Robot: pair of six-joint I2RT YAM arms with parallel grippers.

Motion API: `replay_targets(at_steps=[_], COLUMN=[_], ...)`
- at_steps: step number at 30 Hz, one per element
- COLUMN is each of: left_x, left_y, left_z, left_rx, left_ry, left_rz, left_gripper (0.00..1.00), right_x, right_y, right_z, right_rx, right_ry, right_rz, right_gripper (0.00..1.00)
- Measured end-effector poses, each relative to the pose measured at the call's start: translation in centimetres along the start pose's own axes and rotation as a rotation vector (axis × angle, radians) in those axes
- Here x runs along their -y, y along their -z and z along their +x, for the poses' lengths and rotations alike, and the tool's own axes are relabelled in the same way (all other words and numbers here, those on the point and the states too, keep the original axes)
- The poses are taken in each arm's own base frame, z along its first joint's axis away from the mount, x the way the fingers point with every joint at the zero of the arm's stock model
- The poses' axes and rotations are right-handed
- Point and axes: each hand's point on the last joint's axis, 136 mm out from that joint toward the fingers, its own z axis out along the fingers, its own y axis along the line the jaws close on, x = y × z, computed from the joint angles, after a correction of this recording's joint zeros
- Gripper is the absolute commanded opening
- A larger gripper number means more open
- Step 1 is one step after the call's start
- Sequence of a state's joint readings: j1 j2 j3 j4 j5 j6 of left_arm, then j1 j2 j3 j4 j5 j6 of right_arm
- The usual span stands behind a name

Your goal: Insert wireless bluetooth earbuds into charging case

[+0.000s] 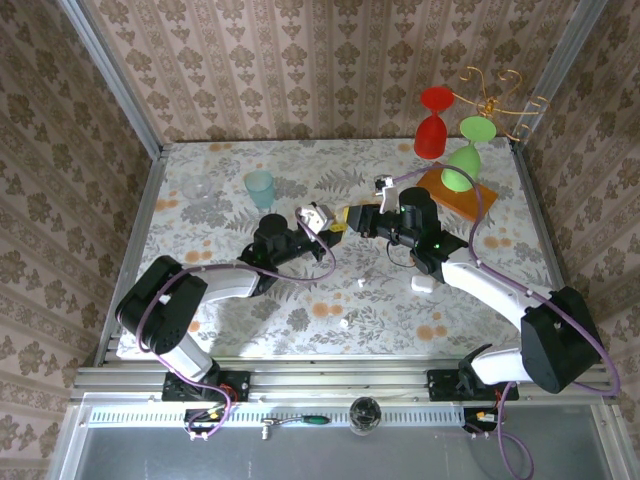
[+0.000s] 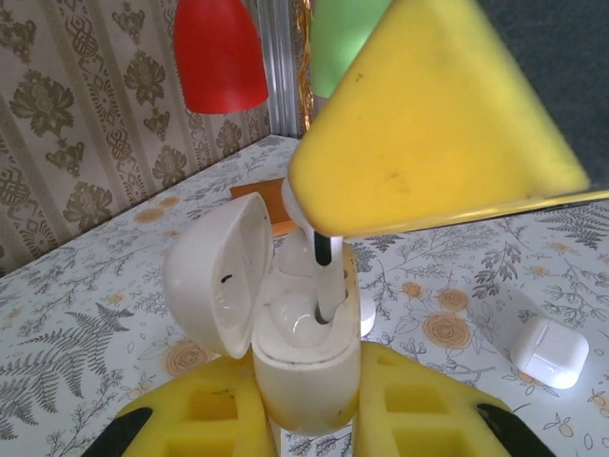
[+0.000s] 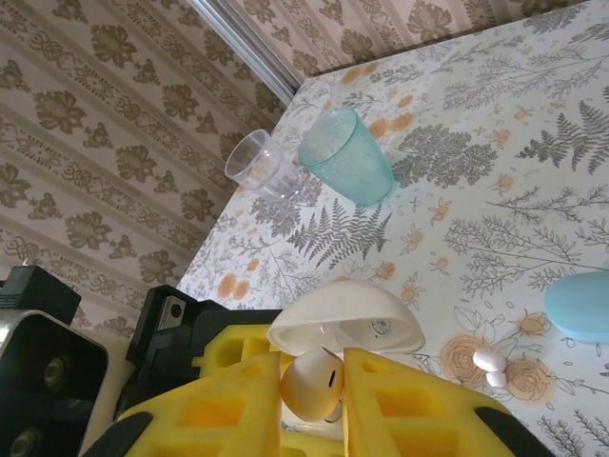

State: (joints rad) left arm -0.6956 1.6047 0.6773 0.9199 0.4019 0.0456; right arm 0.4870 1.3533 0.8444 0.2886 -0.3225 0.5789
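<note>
Left jaws clamped on open charging case (image 2: 304, 362), right jaws pinching 1 earbud (image 3: 310, 384) (stem entering case)

The white charging case (image 2: 304, 367) stands upright, clamped in the left hand (image 2: 314, 419), with its domed lid (image 2: 214, 276) swung open to one side. A white earbud (image 3: 310, 383), pinched in the right hand (image 3: 313, 398), has its stem down in one well of the case. Two loose earbuds (image 1: 357, 285) and a closed white case (image 1: 421, 284) lie on the bench (image 1: 250, 310).
</note>
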Motion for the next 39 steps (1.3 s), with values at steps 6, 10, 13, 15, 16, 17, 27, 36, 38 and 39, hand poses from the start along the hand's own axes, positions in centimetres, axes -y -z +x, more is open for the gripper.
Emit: replay_targets(at_steps=[6,10,13,15,16,17,27,36,38,39], left_x=[-0.3,-0.3,-0.3,-0.3,-0.3,-0.3,-0.1,-0.1,-0.1,-0.1], left_y=[0.1,0.1,0.1,0.1,0.1,0.1,0.1,0.1,0.1,0.0], left_z=[0.0,0.0,-0.1,-0.1,-0.1,-0.1,-0.5,-0.4,-0.3,-0.3], left_rx=[-0.007,-0.007,-0.005,-0.005,-0.005,-0.005,0.01,0.009,0.007,0.006], left_ry=[0.002,0.002,0.001,0.001,0.001,0.001,-0.004,-0.003,-0.002,-0.002], left_rz=[-0.018,-0.021,-0.021,-0.021,-0.021,-0.021,-0.007,-0.005,-0.003,-0.002], left_gripper=[0.0,0.0,0.0,0.0,0.0,0.0,0.0,0.0,0.0,0.0], right_x=[0.3,0.3,0.3,0.2,0.1,0.0,-0.6,-1.1,-1.1,-1.2], right_y=[-0.1,0.0,0.3,0.5,0.6,0.7,0.5,0.3,0.3,0.3], right_z=[0.1,0.0,-0.1,-0.2,-0.3,-0.3,0.7,1.4,1.6,1.6], right_rx=[-0.001,0.002,0.004,0.006,0.009,0.01,-0.041,-0.077,-0.085,-0.087], right_ry=[-0.006,-0.007,-0.008,-0.008,-0.007,-0.006,-0.023,-0.033,-0.035,-0.035], right_rz=[0.011,0.016,0.024,0.025,0.023,0.022,-0.023,-0.06,-0.067,-0.069], right_gripper=[0.38,0.45,0.47,0.46,0.45,0.44,0.28,0.34,0.34,0.34])
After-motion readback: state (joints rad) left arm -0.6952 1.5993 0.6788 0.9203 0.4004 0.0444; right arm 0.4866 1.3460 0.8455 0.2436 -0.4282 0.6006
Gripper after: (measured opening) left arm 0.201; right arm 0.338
